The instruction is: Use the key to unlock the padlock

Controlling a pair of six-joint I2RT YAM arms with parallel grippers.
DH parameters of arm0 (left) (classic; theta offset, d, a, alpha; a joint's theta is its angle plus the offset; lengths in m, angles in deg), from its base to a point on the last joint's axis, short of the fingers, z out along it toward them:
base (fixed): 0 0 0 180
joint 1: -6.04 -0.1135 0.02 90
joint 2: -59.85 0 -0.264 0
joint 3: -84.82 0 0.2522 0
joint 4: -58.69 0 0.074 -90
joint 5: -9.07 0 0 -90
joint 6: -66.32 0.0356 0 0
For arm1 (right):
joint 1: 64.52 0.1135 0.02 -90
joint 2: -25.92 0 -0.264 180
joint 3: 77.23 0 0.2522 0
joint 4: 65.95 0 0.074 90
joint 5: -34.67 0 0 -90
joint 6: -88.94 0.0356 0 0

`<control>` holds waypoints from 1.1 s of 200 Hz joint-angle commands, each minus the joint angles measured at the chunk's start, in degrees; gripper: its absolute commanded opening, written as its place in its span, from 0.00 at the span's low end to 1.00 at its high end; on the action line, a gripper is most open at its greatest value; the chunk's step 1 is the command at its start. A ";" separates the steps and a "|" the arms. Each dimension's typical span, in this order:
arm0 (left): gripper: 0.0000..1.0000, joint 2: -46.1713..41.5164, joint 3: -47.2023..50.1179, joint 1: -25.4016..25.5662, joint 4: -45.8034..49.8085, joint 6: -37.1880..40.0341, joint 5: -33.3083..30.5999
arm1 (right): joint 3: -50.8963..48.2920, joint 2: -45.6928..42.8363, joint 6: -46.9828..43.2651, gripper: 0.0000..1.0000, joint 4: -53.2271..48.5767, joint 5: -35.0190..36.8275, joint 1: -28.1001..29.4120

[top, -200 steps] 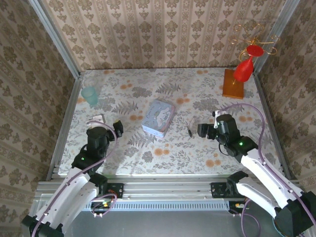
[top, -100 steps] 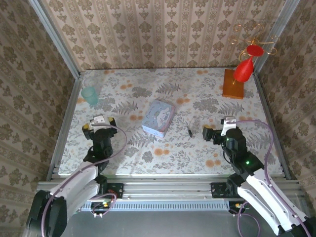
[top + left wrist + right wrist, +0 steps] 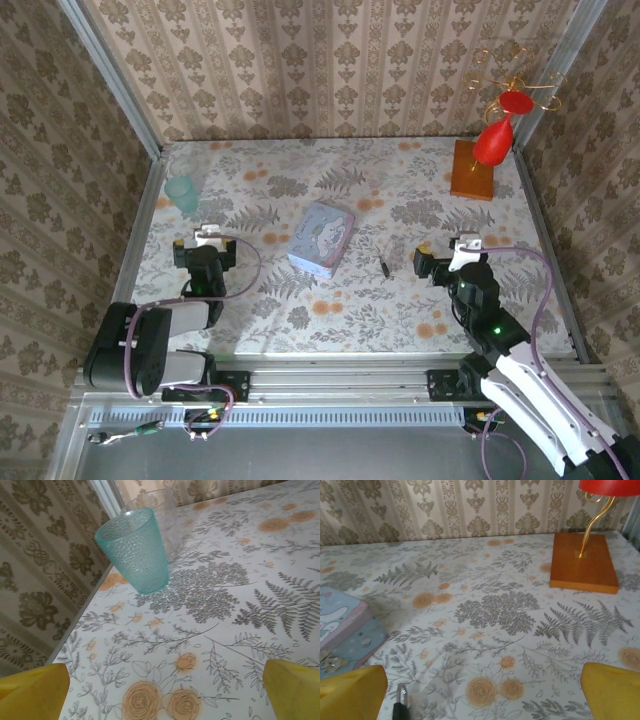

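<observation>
Setting: a table [image 3: 400, 320] under a cloth printed with grey ferns and orange roses, boxed in by walls of brown damask wallpaper.
Padlock: the tiny blackish metal padlock [image 3: 385, 267] lies loose near the middle of the table, between the pale blue rounded picture tin [image 3: 322, 238] and the right gripper [image 3: 443, 256], touching neither.
Just changed: the right gripper has backed off from the padlock and turned toward the far edge, its jaws spreading wide. The left gripper [image 3: 205, 245], also spread and empty, has come down lower and turned. The padlock has not shifted.
Meaning: nothing is held, so either the work is over or a fresh grasp is needed. The shackle is too small to judge, and I cannot make out a separate key.
Right wrist view: the padlock's silvery end [image 3: 401, 694] shows near the tin, with an orange wooden stand [image 3: 582, 562] toward the far-right corner.
Left wrist view: a translucent teal plastic cup [image 3: 135, 550] stands at the table's left edge.
</observation>
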 commanded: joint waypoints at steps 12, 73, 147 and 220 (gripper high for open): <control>1.00 2.28 -2.96 -3.06 -4.91 -0.03 7.54 | -0.34 5.63 -6.15 1.00 10.22 3.95 -0.49; 1.00 14.47 -6.10 -7.68 -11.35 -2.53 12.12 | 0.90 18.24 -11.35 1.00 20.00 1.72 -4.42; 1.00 13.50 -7.73 -10.03 -6.66 -5.21 14.88 | 1.05 33.23 -11.80 1.00 35.34 -2.03 -10.55; 1.00 13.47 -7.70 -9.95 -6.48 -5.09 14.75 | 1.52 48.13 -10.65 1.00 48.32 -6.22 -14.47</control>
